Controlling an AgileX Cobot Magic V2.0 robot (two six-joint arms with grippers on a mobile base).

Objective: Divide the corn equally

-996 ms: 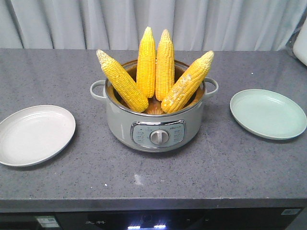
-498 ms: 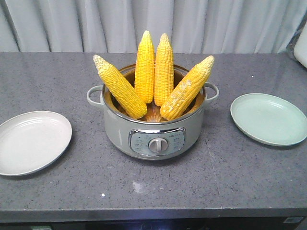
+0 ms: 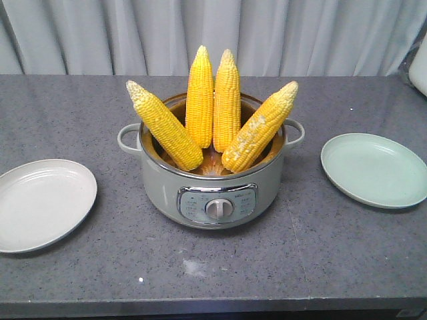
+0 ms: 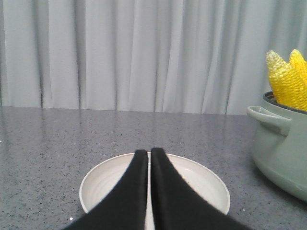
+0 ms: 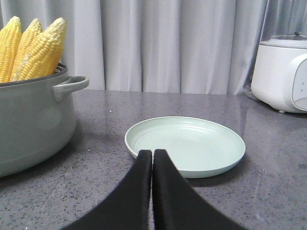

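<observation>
Several yellow corn cobs [image 3: 213, 107] stand upright and fanned out in a grey-green electric pot [image 3: 210, 193] at the counter's middle. A white plate [image 3: 40, 203] lies to its left and a pale green plate [image 3: 373, 170] to its right; both hold nothing. In the left wrist view my left gripper [image 4: 149, 152] is shut and empty, just short of the white plate [image 4: 201, 179], with the pot [image 4: 283, 148] and corn [image 4: 288, 81] at the right edge. My right gripper [image 5: 152, 153] is shut and empty, just short of the green plate [image 5: 192, 143], with the pot [image 5: 33, 124] and corn [image 5: 36, 45] at left.
A white appliance [image 5: 283, 72] stands at the counter's back right. Grey curtains [image 3: 213, 33] hang behind the counter. The counter's front edge [image 3: 213, 308] runs along the bottom of the front view.
The front view has shifted: pot, corn and plates sit slightly lower and the counter's front edge has dropped toward the frame's bottom. Nothing on the counter has moved relative to the rest.
</observation>
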